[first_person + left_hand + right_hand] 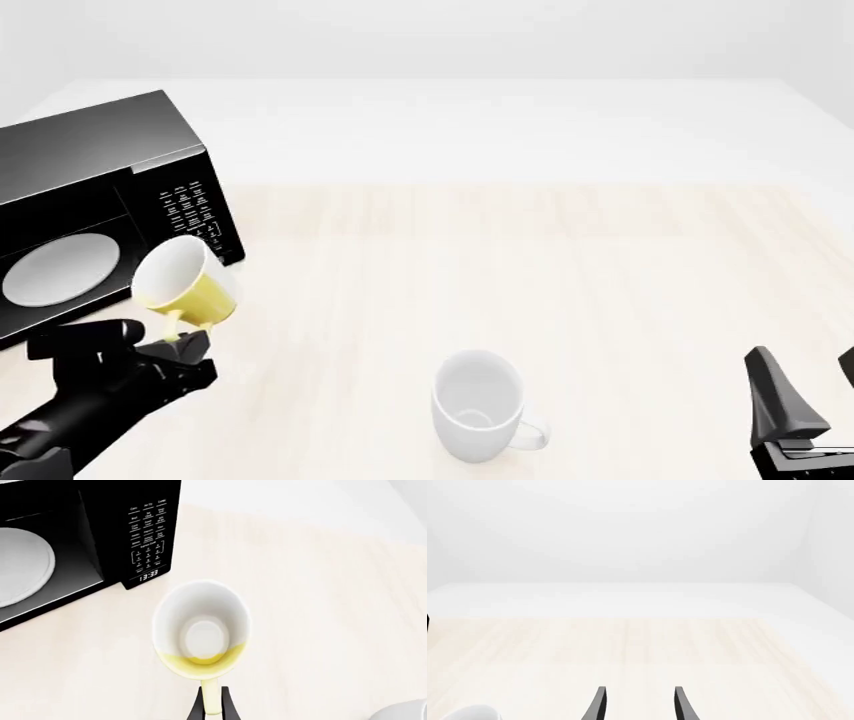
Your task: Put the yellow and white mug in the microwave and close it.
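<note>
The yellow and white mug [187, 285] hangs above the table, tilted, just in front of the microwave's button panel. My left gripper [184, 343] is shut on its yellow handle; in the left wrist view the mug [202, 630] shows its white inside, with the gripper [212, 707] pinching the handle. The black microwave [107, 150] stands at the far left, its cavity open toward me with the round white turntable [60, 270] visible inside. Its door is out of view. My right gripper [638, 705] stands open near the front right edge, holding nothing.
An all-white mug [478, 403] stands upright on the table near the front centre, handle to the right. The microwave's button panel [148, 535] and clock display sit close to the held mug. Light wooden tabletop [601, 280] stretches between the arms.
</note>
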`<state>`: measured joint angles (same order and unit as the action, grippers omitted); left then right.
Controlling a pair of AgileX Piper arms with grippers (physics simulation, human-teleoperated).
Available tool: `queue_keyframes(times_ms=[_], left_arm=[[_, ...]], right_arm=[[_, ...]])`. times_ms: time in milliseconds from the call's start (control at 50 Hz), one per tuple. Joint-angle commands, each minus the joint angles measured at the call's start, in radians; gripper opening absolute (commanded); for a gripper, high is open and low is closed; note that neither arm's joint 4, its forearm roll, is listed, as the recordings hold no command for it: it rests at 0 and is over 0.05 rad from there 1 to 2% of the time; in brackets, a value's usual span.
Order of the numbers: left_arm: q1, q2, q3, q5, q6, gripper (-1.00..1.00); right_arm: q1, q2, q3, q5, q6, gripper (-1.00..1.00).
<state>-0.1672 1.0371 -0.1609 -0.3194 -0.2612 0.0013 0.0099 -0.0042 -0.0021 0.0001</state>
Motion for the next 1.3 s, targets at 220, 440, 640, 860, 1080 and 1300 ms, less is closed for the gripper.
queue_keyframes(times_ms=[220,440,640,860,1080,1300], left_arm=[[0.264,-0.114,0.015,0.042,0.079,-1.0],[0.385,-0.114,0.008,0.021,0.114,-1.0],[0.504,-0.021,-0.023,-0.04,0.124,-1.0],[0.565,0.101,-0.09,-0.079,0.116,-1.0],[0.586,0.214,-0.145,-0.091,0.101,-1.0],[0.595,0.313,-0.171,-0.124,0.115,-1.0]], right_arm=[[0.0,0.0,0.0,0.0,0.0,1.0],[0.0,0.0,0.0,0.0,0.0,1.0],[0.004,0.005,0.0,-0.002,-0.001,1.0],[0.004,0.003,0.0,-0.001,-0.003,1.0],[0.004,0.005,0.0,-0.002,-0.002,1.0],[0.004,0.006,0.0,-0.002,-0.002,1.0]])
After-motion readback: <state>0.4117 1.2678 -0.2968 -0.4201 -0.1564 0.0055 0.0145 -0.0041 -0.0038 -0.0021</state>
